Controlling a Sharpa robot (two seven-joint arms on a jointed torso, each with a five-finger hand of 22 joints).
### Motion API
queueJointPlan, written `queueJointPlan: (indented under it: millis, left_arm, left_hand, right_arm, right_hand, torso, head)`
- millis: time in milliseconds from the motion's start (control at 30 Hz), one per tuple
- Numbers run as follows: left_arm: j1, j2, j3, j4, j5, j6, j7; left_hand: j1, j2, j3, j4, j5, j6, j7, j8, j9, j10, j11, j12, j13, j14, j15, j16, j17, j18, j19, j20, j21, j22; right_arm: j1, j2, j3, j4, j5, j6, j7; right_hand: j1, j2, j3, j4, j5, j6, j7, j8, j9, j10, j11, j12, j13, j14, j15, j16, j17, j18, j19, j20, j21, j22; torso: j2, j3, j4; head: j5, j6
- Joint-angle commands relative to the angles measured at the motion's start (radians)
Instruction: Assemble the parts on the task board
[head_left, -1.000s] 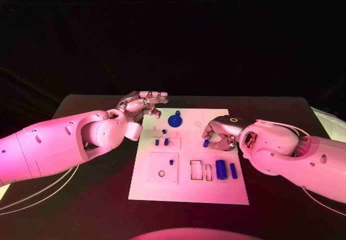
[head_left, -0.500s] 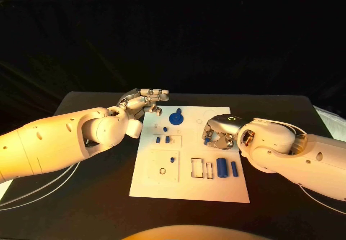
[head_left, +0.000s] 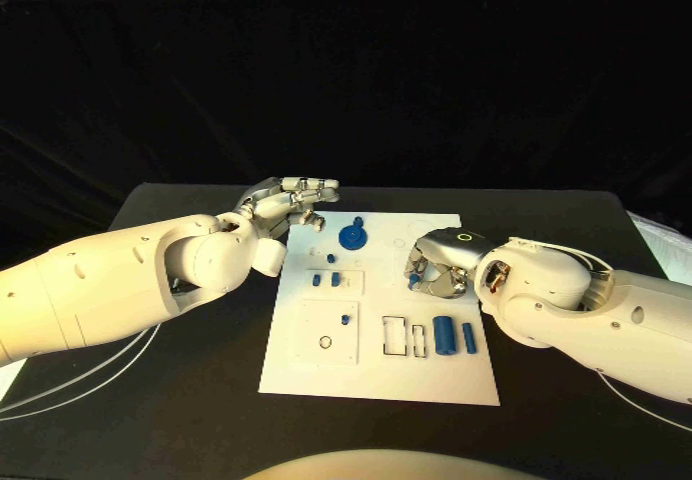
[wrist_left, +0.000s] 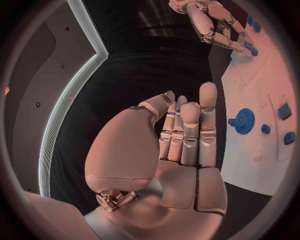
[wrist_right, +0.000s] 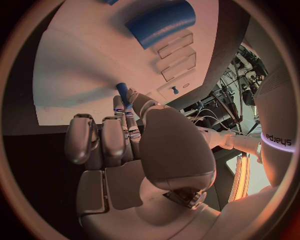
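Judged as a pick-and-carry step: a small blue peg (wrist_right: 122, 91) pinched in the right hand (head_left: 437, 268), over the task board (head_left: 378, 375) near its right edge (pegs and sockets below). Next, probably careful alignment over a socket. Left hand (head_left: 284, 204) empty, fingers straight, beside the board's far left corner. Read on the right wrist: "sharpa".

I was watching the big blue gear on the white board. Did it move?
No. The round blue gear sits at the same spot near the far edge of the white task board, beside the left hand.
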Motion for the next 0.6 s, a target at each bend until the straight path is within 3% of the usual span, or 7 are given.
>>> queueJointPlan:
  millis: [33, 200, 333, 600]
  left_arm:
    - [0.000, 0.002, 0.001, 0.000, 0.001, 0.021, 0.002]
    - [0.000, 0.003, 0.001, -0.003, 0.001, 0.022, 0.001]
    - [0.000, 0.005, 0.001, -0.002, 0.001, 0.027, -0.002]
    - [0.000, 0.006, 0.001, -0.003, 0.006, 0.042, -0.006]
  left_hand:
    - [0.003, 0.004, -0.004, -0.003, -0.002, -0.005, 0.003, 0.005, -0.001, -0.009, 0.000, 0.006, 0.001, -0.005, 0.003, -0.004, -0.001, 0.017, -0.004, -0.001, -0.003, -0.001]
    - [0.003, 0.004, -0.004, -0.003, -0.002, -0.005, 0.003, 0.005, -0.001, -0.009, 0.000, 0.006, 0.001, -0.005, 0.003, -0.004, -0.001, 0.017, -0.004, -0.001, -0.003, -0.001]
    - [0.003, 0.004, -0.004, -0.003, -0.002, -0.005, 0.003, 0.005, -0.001, -0.009, 0.000, 0.006, 0.001, -0.005, 0.003, -0.004, -0.001, 0.017, -0.004, -0.001, -0.003, -0.001]
    - [0.001, 0.003, -0.008, -0.004, -0.002, -0.008, 0.004, 0.004, -0.002, -0.014, 0.001, 0.008, 0.001, -0.009, 0.004, -0.007, -0.008, 0.018, -0.007, 0.000, -0.010, -0.006]
  right_arm:
    - [0.000, -0.013, 0.002, 0.024, 0.000, -0.070, -0.003]
    - [0.014, -0.040, 0.009, 0.071, 0.053, -0.096, -0.004]
    - [0.022, -0.042, 0.011, 0.098, 0.105, -0.107, 0.003]
    - [0.011, 0.007, 0.011, 0.126, 0.157, -0.124, 0.032]
  right_hand:
    - [0.012, 0.017, 0.007, -0.002, -0.004, 0.006, 0.000, 0.004, 0.004, 0.009, 0.000, -0.001, 0.003, 0.033, -0.005, 0.006, 0.001, 0.000, 0.010, 0.000, 0.007, 0.004]
    - [0.009, 0.015, 0.009, -0.002, -0.006, 0.008, 0.001, 0.004, 0.005, 0.012, 0.001, -0.003, 0.003, 0.033, -0.005, 0.007, 0.002, -0.001, 0.012, 0.000, 0.010, 0.009]
    - [0.003, 0.012, 0.008, 0.000, -0.007, 0.008, 0.001, 0.003, 0.005, 0.013, 0.002, -0.007, 0.003, 0.033, -0.005, 0.007, 0.001, -0.002, 0.013, 0.000, 0.011, 0.010]
    - [-0.002, 0.010, 0.008, 0.002, -0.010, 0.006, 0.001, 0.002, 0.006, 0.013, 0.002, -0.010, 0.002, 0.033, -0.004, 0.006, 0.000, -0.001, 0.012, 0.000, 0.011, 0.009]
  torso:
    - [-0.001, 0.0002, -0.0005]
    - [-0.002, -0.0016, -0.0004]
    - [0.001, -0.0005, 0.0005]
    - [0.000, -0.0005, 0.0015]
  head:
    - [-0.001, 0.002]
    - [-0.005, 0.005]
    - [-0.005, 0.008]
    - [0.005, 0.006]
